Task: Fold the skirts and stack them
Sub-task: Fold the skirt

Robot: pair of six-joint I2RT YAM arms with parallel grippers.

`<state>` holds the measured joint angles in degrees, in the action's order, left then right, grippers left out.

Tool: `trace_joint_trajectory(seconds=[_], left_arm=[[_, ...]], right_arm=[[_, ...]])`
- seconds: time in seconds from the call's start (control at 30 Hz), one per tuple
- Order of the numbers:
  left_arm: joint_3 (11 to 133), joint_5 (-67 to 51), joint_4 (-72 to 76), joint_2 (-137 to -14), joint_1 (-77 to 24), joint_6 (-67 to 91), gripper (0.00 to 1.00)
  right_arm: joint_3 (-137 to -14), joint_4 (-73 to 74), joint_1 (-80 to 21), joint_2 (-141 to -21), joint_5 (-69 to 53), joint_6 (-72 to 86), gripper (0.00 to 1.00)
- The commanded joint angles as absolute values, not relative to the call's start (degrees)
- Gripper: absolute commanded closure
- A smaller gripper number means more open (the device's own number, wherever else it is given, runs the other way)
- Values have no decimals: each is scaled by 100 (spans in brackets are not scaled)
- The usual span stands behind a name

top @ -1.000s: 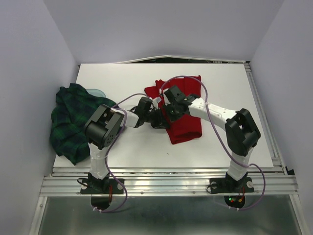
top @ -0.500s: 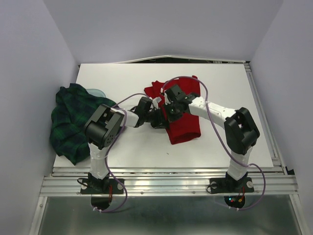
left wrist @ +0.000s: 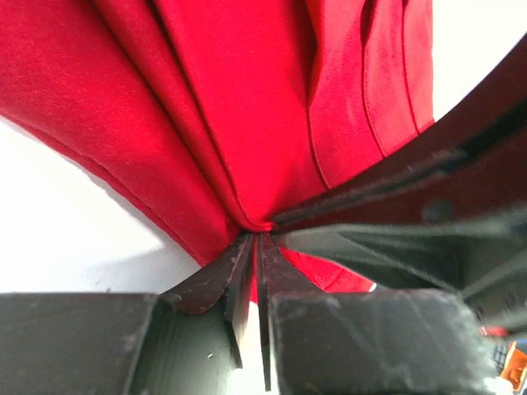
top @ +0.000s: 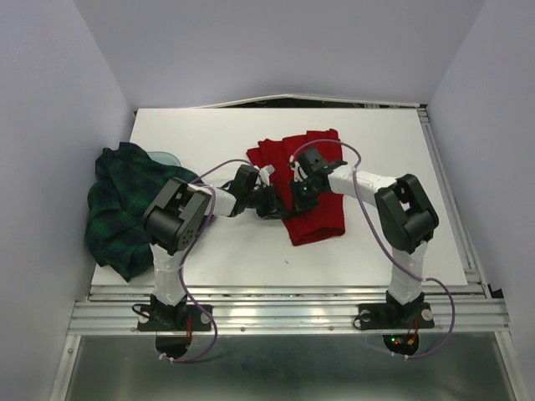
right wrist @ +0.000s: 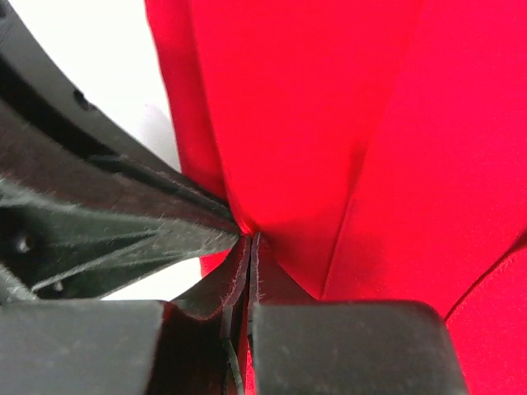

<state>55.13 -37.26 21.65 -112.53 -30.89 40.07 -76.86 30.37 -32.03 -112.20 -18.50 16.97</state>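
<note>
The red pleated skirt (top: 313, 180) lies partly folded at the middle of the white table (top: 376, 251). The green and navy plaid skirt (top: 121, 205) is bunched at the table's left edge. My left gripper (top: 280, 203) is shut on the red skirt's left edge; its jaws pinch a gathered fold (left wrist: 247, 148). My right gripper (top: 294, 199) is shut on the same edge right beside it, with red cloth (right wrist: 329, 123) between its jaws. The two grippers' fingers nearly touch.
A pale round object (top: 164, 156) peeks out behind the plaid skirt. White walls stand on the left, back and right. A metal rail (top: 284, 296) runs along the near edge.
The right gripper has moved a little down with the red cloth, and the skirt's top edge has shifted. The left arm has hardly moved.
</note>
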Motion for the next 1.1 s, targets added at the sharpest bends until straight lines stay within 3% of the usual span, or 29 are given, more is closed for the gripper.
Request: trace_joint_trajectory(seconds=[0.0, 0.2, 0.4, 0.6, 0.73, 0.77, 0.8, 0.93, 1.07], left_arm=[[5528, -3542, 1951, -11004, -3067, 3744, 74], [5370, -3586, 1802, -10390, -3067, 3508, 62], [5335, -3638, 1231, -9800, -2988, 3235, 60], [5081, -4305, 1606, -9765, -2997, 3409, 78], [4914, -4429, 2029, -9948, -3190, 3708, 85], [4904, -4430, 2091, -9993, -3225, 3770, 87], [4896, -4438, 2196, -10045, -3269, 3858, 91], [4878, -4377, 2276, -10309, -3348, 4007, 99], [4834, -4166, 2276, -10520, -3366, 4043, 100]], right_arm=[[-7576, 2575, -2945, -11390, -2373, 2013, 99], [-7620, 2531, -2742, -11619, -2707, 2013, 99], [-7725, 2522, -2689, -11549, -2892, 2074, 99], [-7884, 2531, -2637, -11452, -3032, 2223, 99], [-7989, 2540, -2637, -11461, -3322, 2250, 99], [-8033, 2610, -2637, -11461, -3357, 2215, 94], [-8103, 2671, -2637, -11400, -3288, 2119, 81], [-8357, 3145, -2637, -11093, -2533, 1829, 59], [-8446, 3655, -2637, -10767, -1786, 1618, 53]])
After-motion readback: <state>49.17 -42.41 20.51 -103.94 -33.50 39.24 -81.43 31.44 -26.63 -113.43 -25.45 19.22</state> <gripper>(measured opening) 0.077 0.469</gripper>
